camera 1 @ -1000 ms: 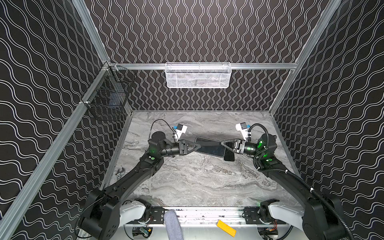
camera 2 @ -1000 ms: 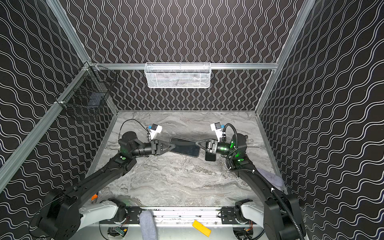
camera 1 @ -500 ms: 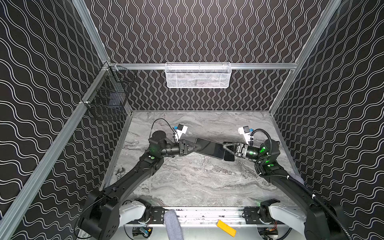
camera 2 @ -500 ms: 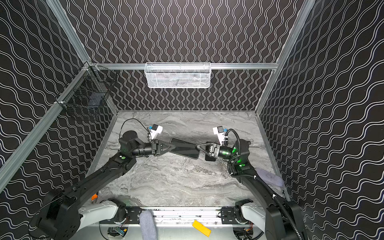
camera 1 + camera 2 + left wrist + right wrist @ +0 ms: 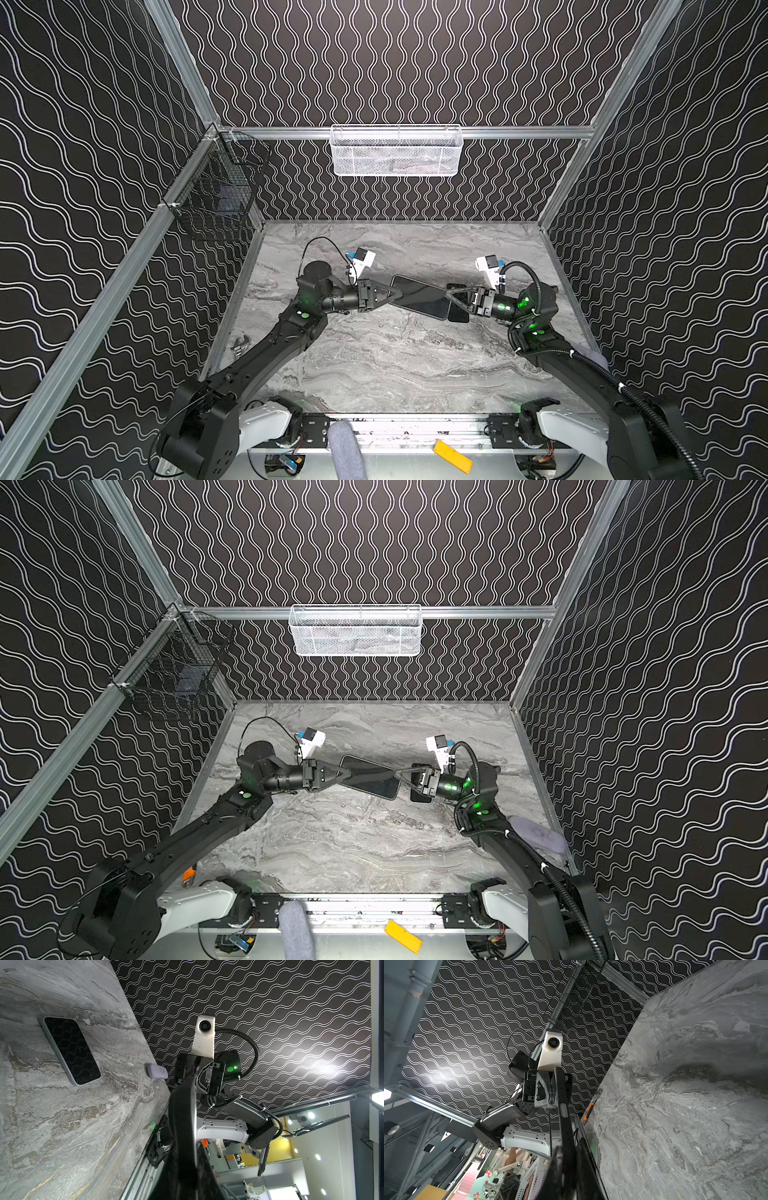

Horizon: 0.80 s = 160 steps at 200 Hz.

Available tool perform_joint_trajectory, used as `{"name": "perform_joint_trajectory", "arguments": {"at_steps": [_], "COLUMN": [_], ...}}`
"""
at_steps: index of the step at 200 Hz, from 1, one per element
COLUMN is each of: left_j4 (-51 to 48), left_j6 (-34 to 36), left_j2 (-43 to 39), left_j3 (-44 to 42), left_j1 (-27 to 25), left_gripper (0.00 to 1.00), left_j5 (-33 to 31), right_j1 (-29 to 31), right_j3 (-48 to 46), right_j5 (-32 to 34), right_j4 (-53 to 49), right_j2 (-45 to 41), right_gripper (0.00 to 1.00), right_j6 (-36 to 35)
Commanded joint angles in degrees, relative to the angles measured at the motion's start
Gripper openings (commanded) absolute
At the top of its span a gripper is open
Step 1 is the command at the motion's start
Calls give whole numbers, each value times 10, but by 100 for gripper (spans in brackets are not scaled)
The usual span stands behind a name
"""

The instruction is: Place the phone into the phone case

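A black phone case hangs above the marble table, held level between both grippers in both top views. My left gripper is shut on its left end, my right gripper is shut on its right end. The left wrist view shows the case edge-on, running from my left gripper to the other arm. In the right wrist view its edge sits between the right gripper's fingers. The phone, dark screen up with a pale rim, lies flat on the table under the right gripper; only part of the phone shows from above.
A white mesh basket hangs on the back wall, a black wire basket on the left wall. A lilac pad lies by the right edge. An orange-handled tool and a wrench lie along the left edge.
My right gripper drew back a little with its jaws apart, then came in and shut on the case's right end. The left gripper kept its hold throughout.
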Motion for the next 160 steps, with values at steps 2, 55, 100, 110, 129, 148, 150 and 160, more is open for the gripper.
{"name": "perform_joint_trajectory", "arguments": {"at_steps": [2, 55, 100, 110, 129, 148, 150, 160], "left_j4": [4, 2, -19, -37, -65, -78, -79, -85], "left_j6": [5, 10, 35, 51, 77, 95, 96, 104], "left_j2": [-2, -5, -5, -3, 4, 16, 17, 25], "left_j3": [7, -2, -9, -7, -5, -8, -8, -10], "left_j1": [0, 1, 1, 1, 1, 0, 0, 0], "left_gripper": [0, 0, 0, 0, 0, 0, 0, 0], "left_j5": [-35, -39, -49, -55, -64, -80, -82, -92], "right_j1": [2, -23, -41, -41, -41, -41, -41, -42], "right_j3": [6, 38, 89, 91, 83, 76, 75, 74], "right_j5": [-11, 80, 295, 335, 360, 372, 376, 396], "right_j4": [16, -190, -467, -501, -523, -544, -548, -566], "right_j2": [-5, -50, -112, -126, -150, -164, -165, -171], "right_gripper": [24, 68, 73, 74, 74, 75, 75, 75], "right_j6": [-17, -123, -249, -258, -268, -270, -270, -270]}}
